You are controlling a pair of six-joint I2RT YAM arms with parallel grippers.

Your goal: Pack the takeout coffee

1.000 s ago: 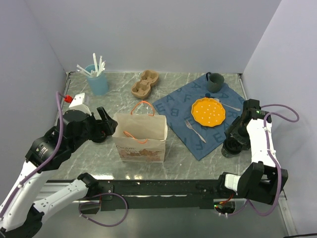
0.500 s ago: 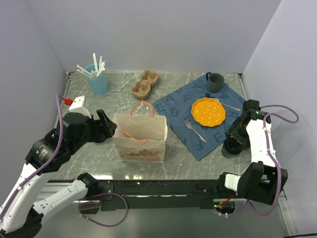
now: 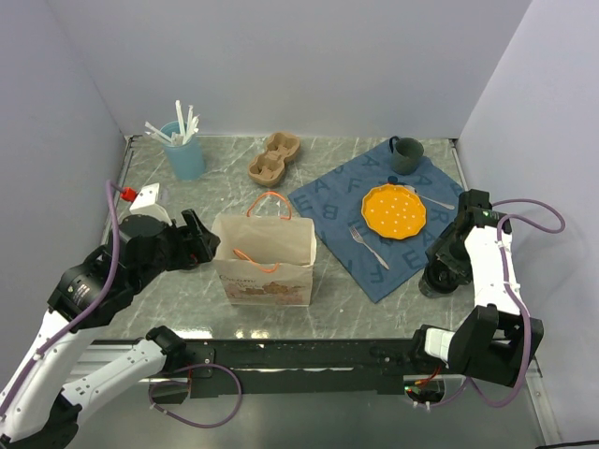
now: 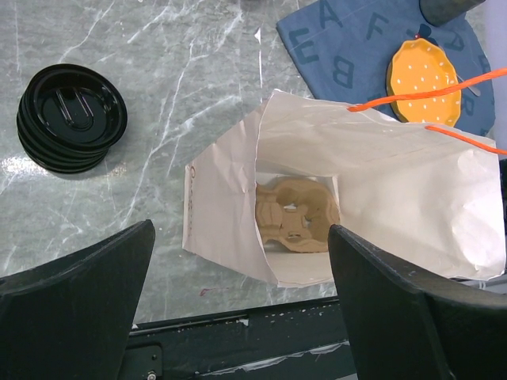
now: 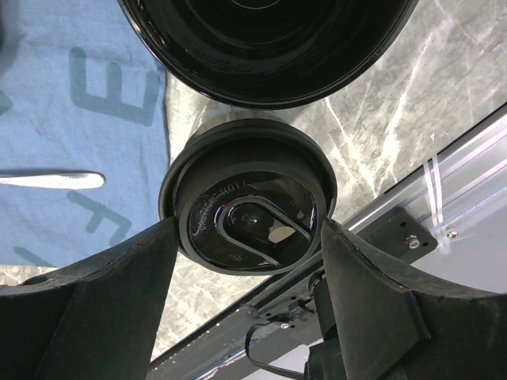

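Note:
The takeout coffee (image 5: 249, 206) is a small black cup with a black lid, standing on the marble at the blue cloth's right edge. My right gripper (image 5: 245, 237) reaches down around it, one finger against each side below the lid; in the top view the right gripper (image 3: 438, 269) covers it. The paper bag (image 3: 267, 257) stands open mid-table, with a brown cardboard cup carrier (image 4: 297, 215) lying inside. My left gripper (image 3: 206, 241) is open and empty just left of the bag; in its wrist view the left gripper (image 4: 242, 317) hovers over the bag's (image 4: 380, 182) mouth.
A second black round cup (image 5: 269, 39) stands right beside the coffee. A stack of black lids (image 4: 71, 119) lies left of the bag. The blue cloth (image 3: 342, 201) bears an orange plate (image 3: 393, 210), fork, spoon and teal mug (image 3: 406, 154). A light-blue cup of sticks (image 3: 183, 150) and another carrier (image 3: 273, 157) are at the back.
My left arm has barely moved. The right arm has stayed over the coffee.

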